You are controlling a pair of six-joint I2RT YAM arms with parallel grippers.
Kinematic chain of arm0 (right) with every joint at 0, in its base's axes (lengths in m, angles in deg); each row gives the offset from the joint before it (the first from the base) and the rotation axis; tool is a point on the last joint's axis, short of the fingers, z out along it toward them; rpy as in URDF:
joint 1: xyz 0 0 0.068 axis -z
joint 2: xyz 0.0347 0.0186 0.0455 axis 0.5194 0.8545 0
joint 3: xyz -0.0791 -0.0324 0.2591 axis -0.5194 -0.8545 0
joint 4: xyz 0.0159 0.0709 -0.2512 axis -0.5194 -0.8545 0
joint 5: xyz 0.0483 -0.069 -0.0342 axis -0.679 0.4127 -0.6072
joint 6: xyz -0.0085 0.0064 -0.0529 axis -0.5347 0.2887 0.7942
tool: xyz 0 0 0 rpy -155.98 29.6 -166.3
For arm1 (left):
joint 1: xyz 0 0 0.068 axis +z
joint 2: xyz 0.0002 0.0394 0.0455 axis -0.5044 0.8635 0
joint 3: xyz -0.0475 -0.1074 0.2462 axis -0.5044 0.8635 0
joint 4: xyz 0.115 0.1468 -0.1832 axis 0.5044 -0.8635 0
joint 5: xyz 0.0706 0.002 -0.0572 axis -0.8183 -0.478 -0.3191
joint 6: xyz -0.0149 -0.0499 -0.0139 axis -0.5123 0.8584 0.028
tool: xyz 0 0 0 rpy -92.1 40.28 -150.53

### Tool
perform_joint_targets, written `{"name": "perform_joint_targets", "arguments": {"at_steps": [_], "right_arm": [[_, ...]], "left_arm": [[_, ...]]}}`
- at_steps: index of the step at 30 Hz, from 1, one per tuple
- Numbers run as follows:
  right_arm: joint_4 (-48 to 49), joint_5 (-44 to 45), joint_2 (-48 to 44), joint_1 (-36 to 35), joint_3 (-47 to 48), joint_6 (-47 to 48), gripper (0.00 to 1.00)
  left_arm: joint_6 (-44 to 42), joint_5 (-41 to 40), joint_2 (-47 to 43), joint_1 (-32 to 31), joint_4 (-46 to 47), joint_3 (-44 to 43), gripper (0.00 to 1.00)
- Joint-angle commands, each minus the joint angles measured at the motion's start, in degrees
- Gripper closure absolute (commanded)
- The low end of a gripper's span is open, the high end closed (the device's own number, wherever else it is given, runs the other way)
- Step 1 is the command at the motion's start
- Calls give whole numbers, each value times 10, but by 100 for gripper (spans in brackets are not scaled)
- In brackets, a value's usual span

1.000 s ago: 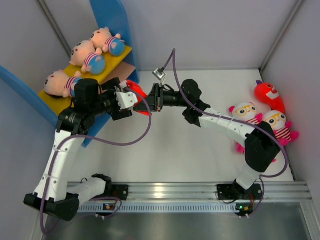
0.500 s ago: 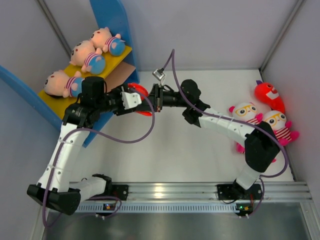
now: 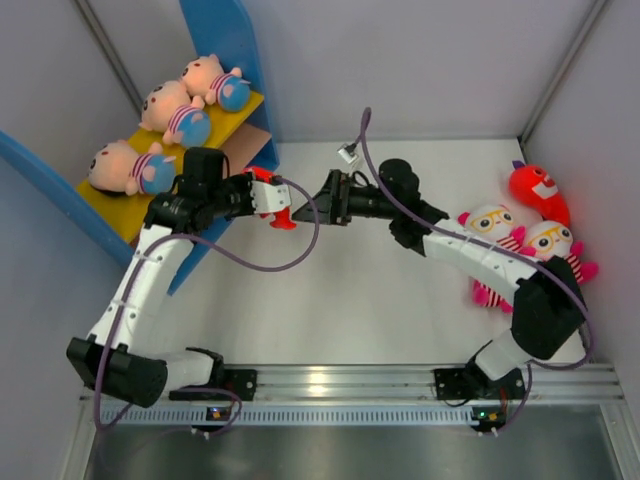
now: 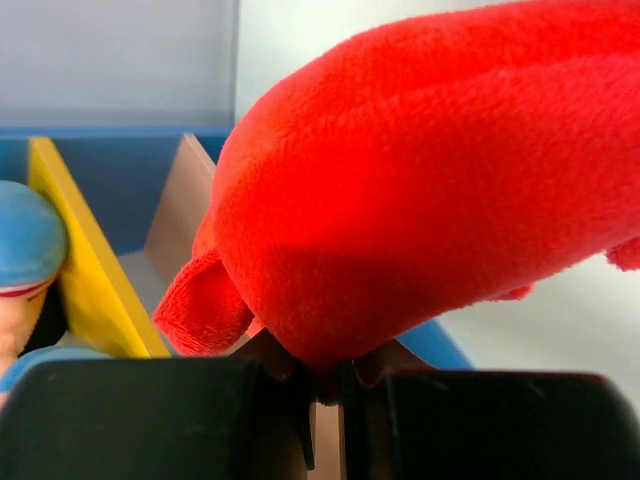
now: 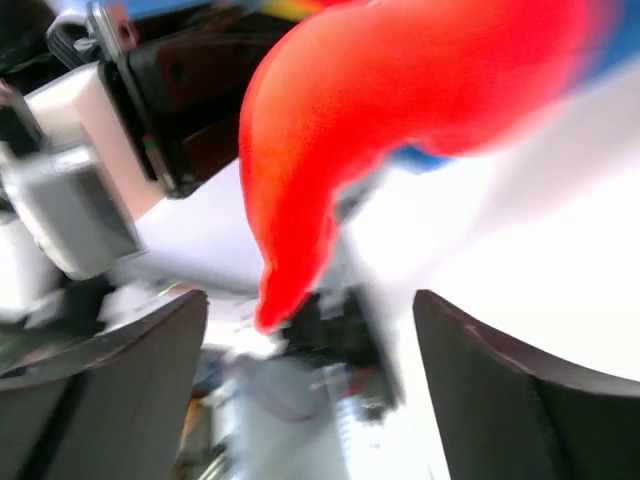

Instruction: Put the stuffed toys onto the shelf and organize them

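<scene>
A: Step rn?

B: Mid-placement, imo. Fluffy red plush creature (image 3: 264,179) pinched by its underside in left gripper (image 3: 280,203), hanging just beside tan lower board (image 3: 255,148) of the blue-sided two-tier shelf (image 3: 215,30), far-left corner. Not set down yet.

A: Right gripper (image 3: 312,208)?

B: Spread wide, holding nothing, pointed at the red one.

A: Next?

B: Prob reach further in over the tan board, then let go w/o snagging. Three peach dolls in striped shirts (image 3: 170,105) already on yellow upper board (image 3: 248,104). White plush owls w/ yellow glasses (image 3: 520,235) + second red plush (image 3: 535,190) waiting by right edge.
</scene>
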Motion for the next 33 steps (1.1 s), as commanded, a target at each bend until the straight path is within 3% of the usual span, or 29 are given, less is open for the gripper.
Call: {"name": "perform_joint_targets", "arguments": {"at_steps": [1, 3, 5, 7, 9, 11, 15, 19, 22, 25, 33], "right_arm": [[-277, 185, -105, 38, 30, 248, 13], [-336, 262, -136, 40, 30, 301, 10], [-347, 278, -145, 42, 28, 377, 10], [-344, 230, -141, 42, 32, 446, 14], [-332, 186, -115, 42, 39, 461, 24], [-312, 140, -76, 45, 53, 446, 33], [-247, 97, -8, 73, 90, 366, 39], [-275, 105, 72, 71, 205, 351, 40], [-251, 104, 109, 49, 216, 333, 37], [-227, 115, 116, 28, 201, 327, 36], [-177, 114, 115, 7, 151, 306, 33]], "left_arm": [[-94, -110, 37, 0, 4, 7, 100], [-113, -133, 51, 0, 3, 7, 100], [-127, -152, 59, -1, -2, 6, 100], [-147, -167, 66, -2, -16, 11, 100], [-169, -180, 64, -8, -31, 18, 100], [-192, -205, 55, -19, -41, 46, 100], [-293, -287, 1, -44, -41, 124, 100], [-393, -353, -46, -65, -41, 210, 100], [-455, -407, -49, -75, -40, 235, 100], [-471, -450, -9, -78, -38, 198, 100], [-393, -541, 107, -92, -38, 88, 100]]}}
